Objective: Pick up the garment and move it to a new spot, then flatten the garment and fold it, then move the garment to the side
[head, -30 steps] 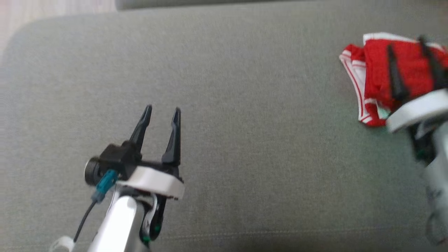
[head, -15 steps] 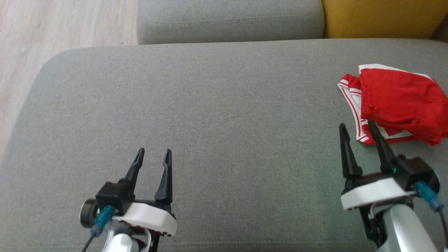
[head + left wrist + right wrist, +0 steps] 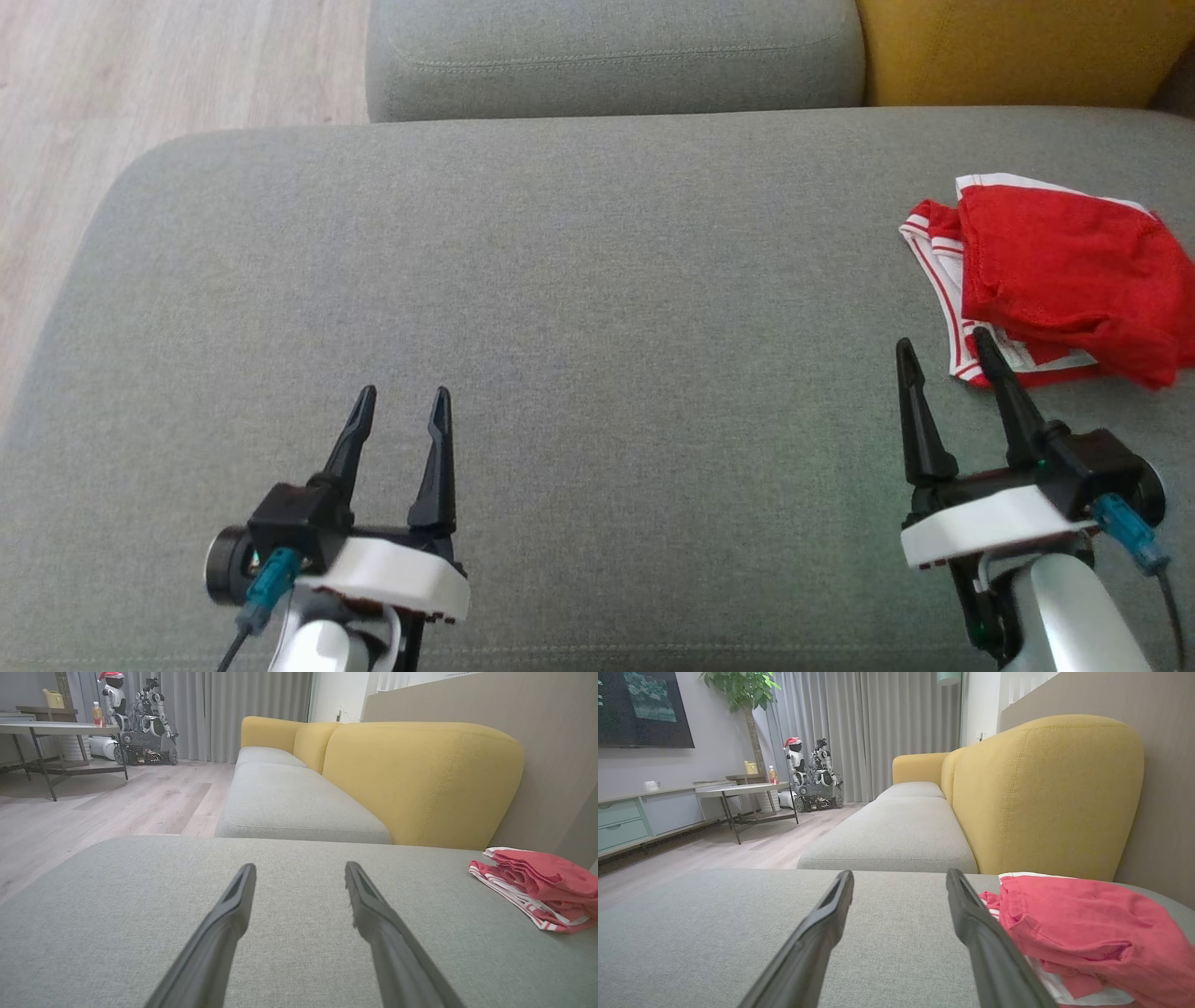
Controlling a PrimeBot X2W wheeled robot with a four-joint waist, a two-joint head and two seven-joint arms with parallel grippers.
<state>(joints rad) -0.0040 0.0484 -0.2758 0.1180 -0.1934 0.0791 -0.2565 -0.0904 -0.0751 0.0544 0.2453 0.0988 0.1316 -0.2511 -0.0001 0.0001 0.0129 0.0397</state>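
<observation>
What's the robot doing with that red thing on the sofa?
Right now it isn't holding anything. The red garment with white striped trim lies in a folded bundle at the right side of the grey sofa cushion. The right end effector is open just beside it, not gripping it. The left end effector is open over bare cushion further left. It looks like the folding is done and the garment has been set aside.
</observation>
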